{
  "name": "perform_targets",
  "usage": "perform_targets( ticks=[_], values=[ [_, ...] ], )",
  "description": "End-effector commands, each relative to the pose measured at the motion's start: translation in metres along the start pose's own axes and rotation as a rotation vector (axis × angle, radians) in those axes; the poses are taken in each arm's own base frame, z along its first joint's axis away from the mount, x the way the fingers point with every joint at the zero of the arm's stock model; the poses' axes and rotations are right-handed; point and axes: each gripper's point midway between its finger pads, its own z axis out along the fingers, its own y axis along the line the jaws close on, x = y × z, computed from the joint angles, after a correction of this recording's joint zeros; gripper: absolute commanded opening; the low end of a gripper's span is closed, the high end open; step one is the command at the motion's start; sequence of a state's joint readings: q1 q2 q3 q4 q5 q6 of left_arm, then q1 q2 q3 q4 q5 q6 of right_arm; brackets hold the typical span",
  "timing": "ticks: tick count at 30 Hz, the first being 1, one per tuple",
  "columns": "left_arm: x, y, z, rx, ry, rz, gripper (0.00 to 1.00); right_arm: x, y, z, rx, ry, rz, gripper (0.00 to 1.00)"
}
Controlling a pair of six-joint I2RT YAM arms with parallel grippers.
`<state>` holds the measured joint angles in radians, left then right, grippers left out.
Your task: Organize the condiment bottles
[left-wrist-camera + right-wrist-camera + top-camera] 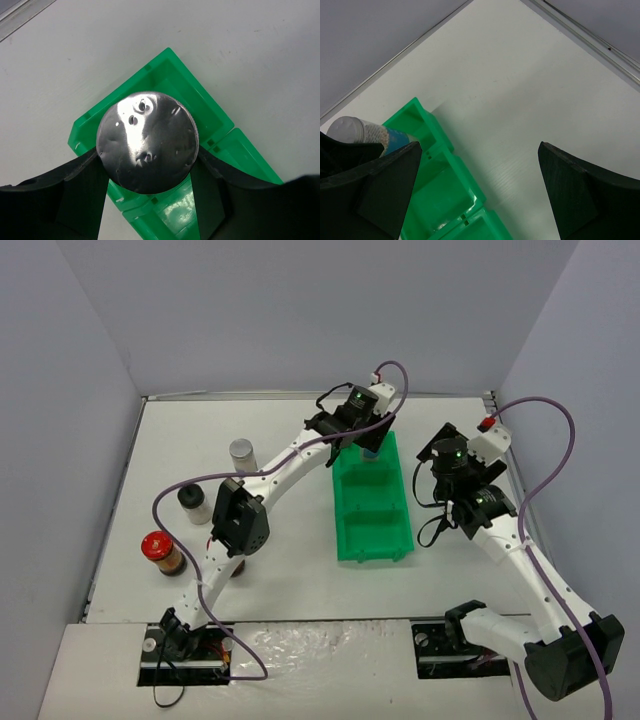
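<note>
We are looking at a white table (300, 590) carrying a green divided tray (372, 530) at mid-width, a silver-lidded jar (243, 452), black-lidded jar (192, 501) and red-lidded jar (160, 552) standing apart toward its left edge

Two silver-lidded jars show, the standing jar (243, 453) and the gripped jar (146, 141), plus one black-lidded jar (192, 502) and one red-lidded jar (160, 550). A possible fifth, the dark jar (238, 568), sits mostly hidden under the left arm (245, 520), so its kind is unsure. There is one green tray (375, 550).
</note>
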<state>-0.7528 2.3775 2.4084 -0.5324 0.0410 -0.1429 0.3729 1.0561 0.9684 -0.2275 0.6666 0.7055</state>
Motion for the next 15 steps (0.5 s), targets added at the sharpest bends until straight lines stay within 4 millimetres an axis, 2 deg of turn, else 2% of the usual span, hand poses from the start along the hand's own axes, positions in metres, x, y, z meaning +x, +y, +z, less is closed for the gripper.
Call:
perform_targets(
  ticks=[1,15],
  values=[
    [-0.068,-0.016,-0.016,0.055,-0.217,-0.008,0.0,-0.019,-0.004,-0.005,0.016,-0.067,0.056,1.0],
    [-0.073,-0.029,-0.002,0.103,-0.262,-0.004,0.0,-0.015,-0.012,-0.007,0.031,-0.057,0.041,1.0]
  ],
)
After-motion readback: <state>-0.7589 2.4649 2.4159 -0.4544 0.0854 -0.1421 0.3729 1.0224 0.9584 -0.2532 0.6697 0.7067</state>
